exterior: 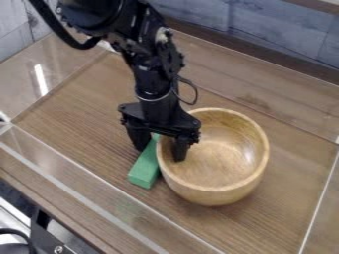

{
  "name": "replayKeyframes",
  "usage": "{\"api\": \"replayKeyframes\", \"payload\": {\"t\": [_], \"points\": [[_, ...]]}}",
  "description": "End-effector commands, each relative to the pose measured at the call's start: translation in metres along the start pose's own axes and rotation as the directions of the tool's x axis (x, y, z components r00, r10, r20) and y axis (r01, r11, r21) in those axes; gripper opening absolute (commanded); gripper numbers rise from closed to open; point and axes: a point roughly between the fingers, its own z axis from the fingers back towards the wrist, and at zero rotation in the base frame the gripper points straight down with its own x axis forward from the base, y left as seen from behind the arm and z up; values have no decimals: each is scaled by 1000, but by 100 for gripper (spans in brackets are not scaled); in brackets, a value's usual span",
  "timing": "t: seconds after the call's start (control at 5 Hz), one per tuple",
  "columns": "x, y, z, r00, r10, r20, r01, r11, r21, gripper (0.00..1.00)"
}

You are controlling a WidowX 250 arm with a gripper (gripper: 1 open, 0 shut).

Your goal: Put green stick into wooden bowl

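The green stick (145, 169) lies flat on the table, tight against the left outer wall of the wooden bowl (219, 159). My gripper (158, 145) points straight down over the stick's upper end, jaws partly open. One finger stands left of the stick, the other near the bowl's rim. The stick and the bowl's wall are pinched together between the fingers. The stick's far end is hidden behind the fingers.
A clear acrylic wall (66, 164) runs along the front and left of the wooden tabletop (79, 109). The black arm (146, 60) rises up and to the left from the gripper.
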Motion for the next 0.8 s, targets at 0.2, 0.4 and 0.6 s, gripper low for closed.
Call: {"api": "replayKeyframes", "payload": {"t": [0.2,0.4,0.6], "points": [[-3,-23,0,999,43,-18,-43,999,-14,100],[0,-21,5,1000,-10,-27,10,1000,-22,100],[2,-18,9,997,-64,-33,63,998,-30,0]]}}
